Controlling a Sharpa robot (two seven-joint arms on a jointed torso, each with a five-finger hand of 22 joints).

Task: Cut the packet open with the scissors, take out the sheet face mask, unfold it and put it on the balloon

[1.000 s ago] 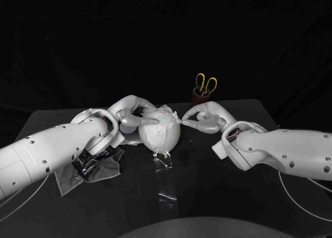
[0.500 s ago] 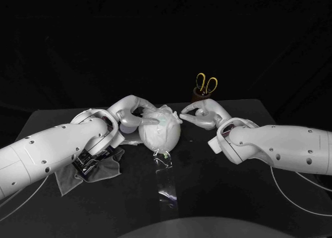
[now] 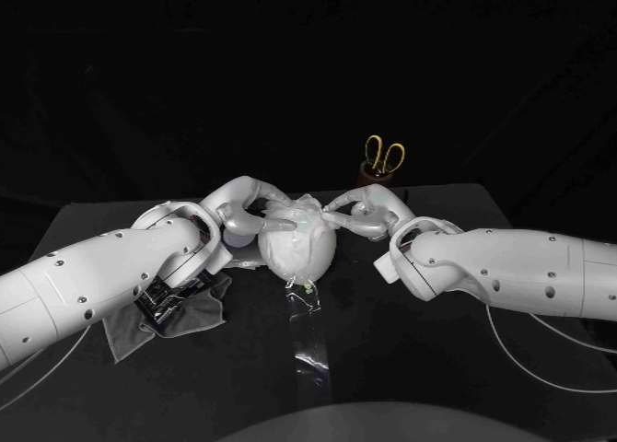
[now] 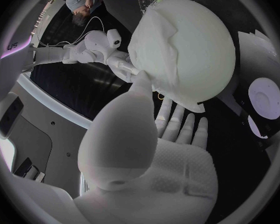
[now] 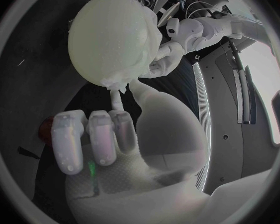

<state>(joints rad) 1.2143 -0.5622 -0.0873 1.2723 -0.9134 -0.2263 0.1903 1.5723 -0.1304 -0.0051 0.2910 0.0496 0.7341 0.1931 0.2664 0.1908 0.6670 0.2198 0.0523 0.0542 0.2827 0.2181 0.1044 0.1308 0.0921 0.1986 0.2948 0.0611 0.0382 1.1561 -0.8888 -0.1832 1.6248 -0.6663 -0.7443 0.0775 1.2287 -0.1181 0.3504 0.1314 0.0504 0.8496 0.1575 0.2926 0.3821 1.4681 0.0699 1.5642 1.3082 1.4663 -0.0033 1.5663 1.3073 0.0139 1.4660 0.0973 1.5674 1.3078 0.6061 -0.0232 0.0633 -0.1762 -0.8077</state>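
The pale balloon (image 3: 298, 244) stands at the table's middle with the white sheet mask (image 4: 154, 47) draped over it. My left hand (image 3: 250, 208) is at the balloon's left side; its thumb presses the mask against the balloon (image 4: 196, 45) while its other fingers (image 4: 180, 125) lie spread below. My right hand (image 3: 358, 212) is at the balloon's right side and pinches the mask's hanging edge (image 5: 117, 82) between thumb and a finger, the other fingers (image 5: 93, 139) curled in. Yellow-handled scissors (image 3: 383, 153) stand in a dark holder (image 3: 377, 177) behind the right hand.
The cut-open packet (image 3: 169, 313) lies on the table under my left forearm. A clear strip (image 3: 306, 318) runs from the balloon's base toward the table's front edge. A white round dish (image 4: 265, 96) sits beside the balloon.
My right hand has moved left to the balloon and taken the mask's edge between thumb and finger. The left hand and the balloon have stayed put.
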